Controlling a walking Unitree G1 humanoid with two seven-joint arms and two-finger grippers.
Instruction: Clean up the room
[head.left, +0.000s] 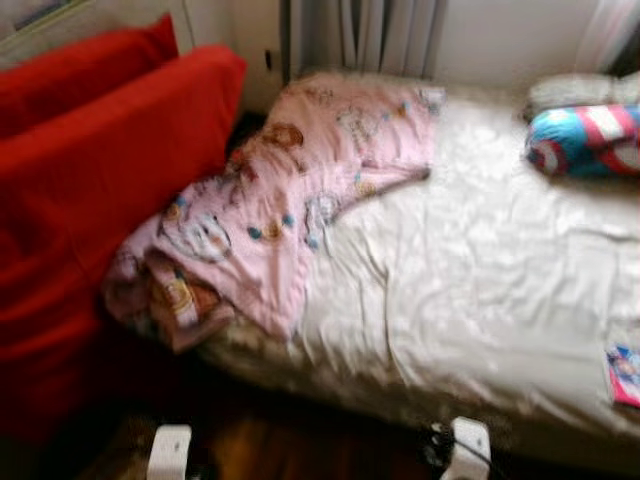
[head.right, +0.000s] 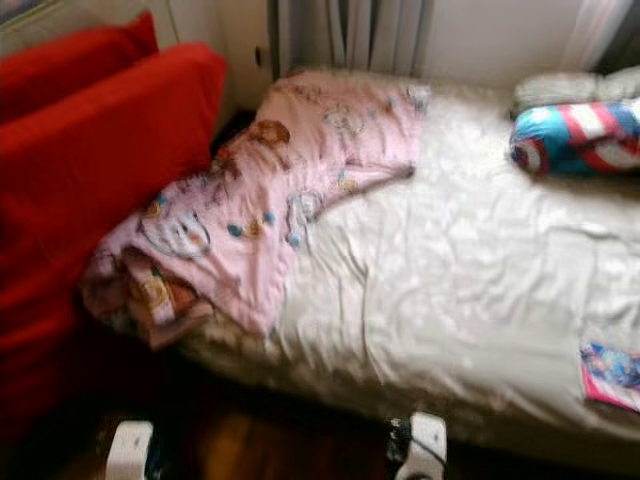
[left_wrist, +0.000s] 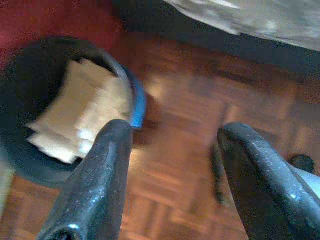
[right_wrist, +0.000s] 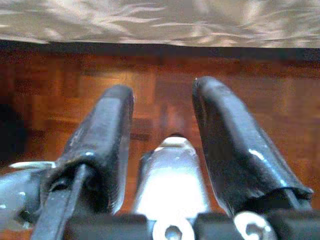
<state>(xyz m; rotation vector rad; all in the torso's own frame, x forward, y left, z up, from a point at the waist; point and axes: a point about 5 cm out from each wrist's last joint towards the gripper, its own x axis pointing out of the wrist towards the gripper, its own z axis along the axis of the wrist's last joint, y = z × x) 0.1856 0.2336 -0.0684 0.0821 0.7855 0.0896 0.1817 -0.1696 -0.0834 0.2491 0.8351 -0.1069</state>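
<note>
Sunlight is falling across a bed (head.left: 470, 290) dressed in a wrinkled cream sheet, with a wood parquet floor (left_wrist: 190, 165) running dark along its near edge and a folded red mattress (head.left: 90, 190) standing against it at nine o'clock. What looks like the tidying job, a pink printed blanket (head.left: 290, 190), is lying crumpled from twelve o'clock down to eight o'clock, its lower end bunching over the mattress corner beside the folded red one. A striped blue, red and white pillow (head.left: 585, 140) is sitting at two o'clock, and a small colourful booklet (head.left: 625, 372) is resting at the four o'clock edge. Both arms are hanging low by the bedside: the left tool (left_wrist: 175, 155) is holding its fingers well apart with nothing between them, pointing down at the floor near a dark bin (left_wrist: 35, 125) holding pale paper scraps; the right tool (right_wrist: 162, 125) is likewise gaping moderately and carrying nothing, aimed at bare parquet below the mattress edge. The head views are soft with blur, so a reach made now would probably be misjudged; the blanket's overhanging end could slide to the floor if pulled from one corner, and a dragged fold could sweep the booklet off the bed
</note>
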